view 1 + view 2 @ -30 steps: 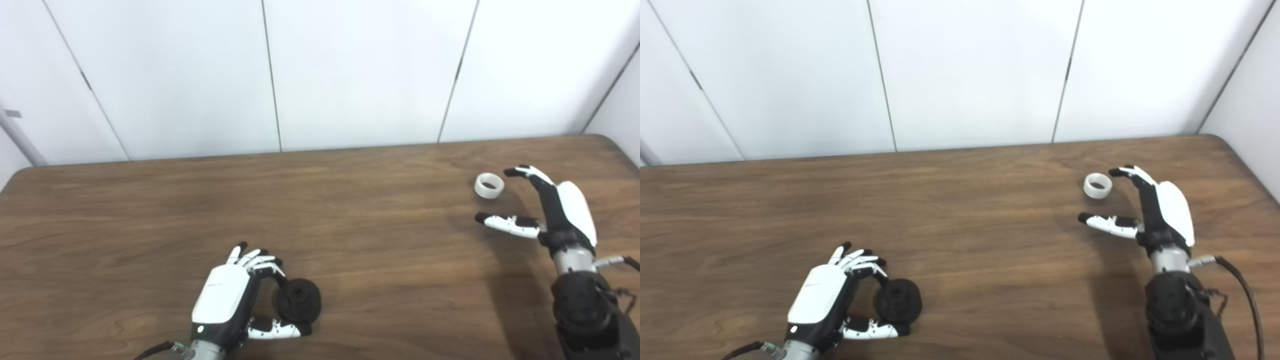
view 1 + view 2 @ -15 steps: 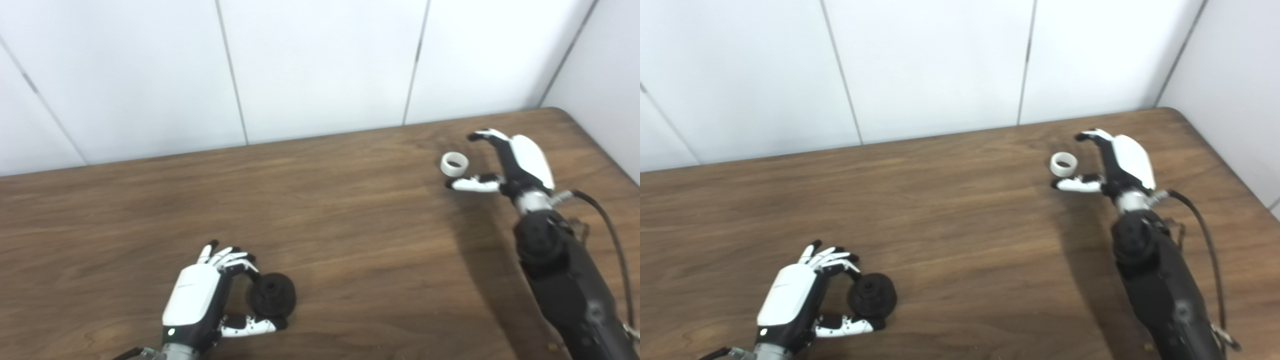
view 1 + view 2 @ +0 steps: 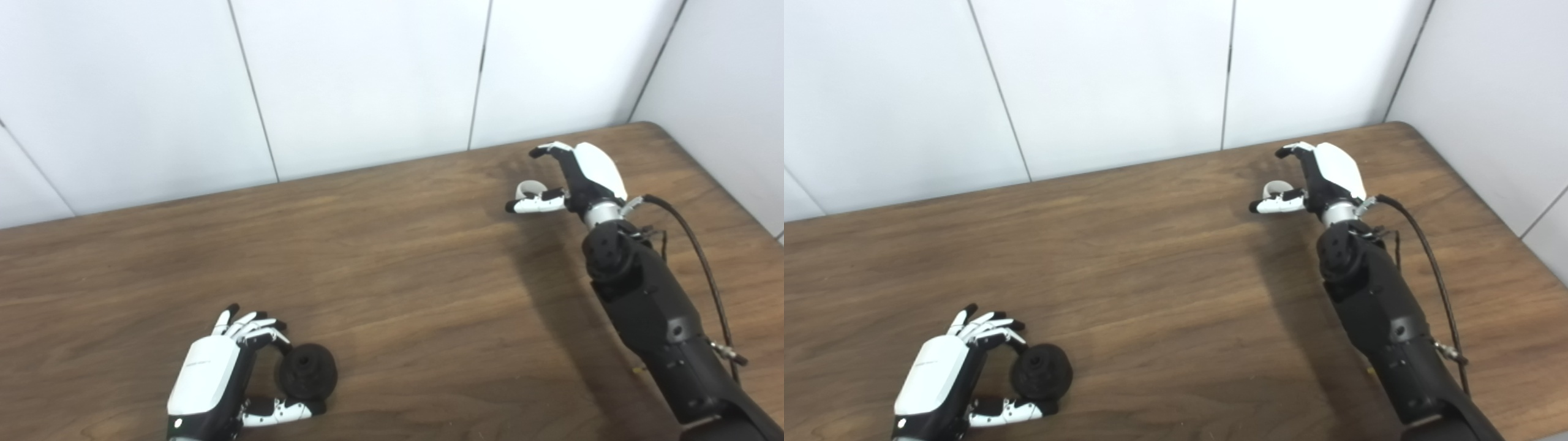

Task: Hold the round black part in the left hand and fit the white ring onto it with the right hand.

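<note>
Looking down at the brown wooden table (image 3: 392, 257), we see our two hands working far from each other. Our left hand (image 3: 211, 376) is at the near left part of the table, with the back of the hand turned up. Its fingers (image 3: 254, 324) curve over the far side of the round black part (image 3: 308, 372), and its thumb (image 3: 278, 413) lies along the near side of the part. The black part sits on the table between them. The fingers and the thumb are very near to it, maybe touching, but we cannot tell if they really press it, and it is not lifted.

Our right hand (image 3: 572, 180) is at the far right part of the table, close to the white wall (image 3: 367, 79). The arm (image 3: 649, 312) is stretched long and its shadow falls on the wood on its left. This hand is spread wide, the fingers arched above and the thumb (image 3: 533, 205) pointing to the left, low over the table. The white ring (image 3: 527, 188) lies on the table in the space between the fingers and the thumb, and the thumb hides its near edge. We cannot tell if the thumb touches the ring. The ring and the black part are well apart.
</note>
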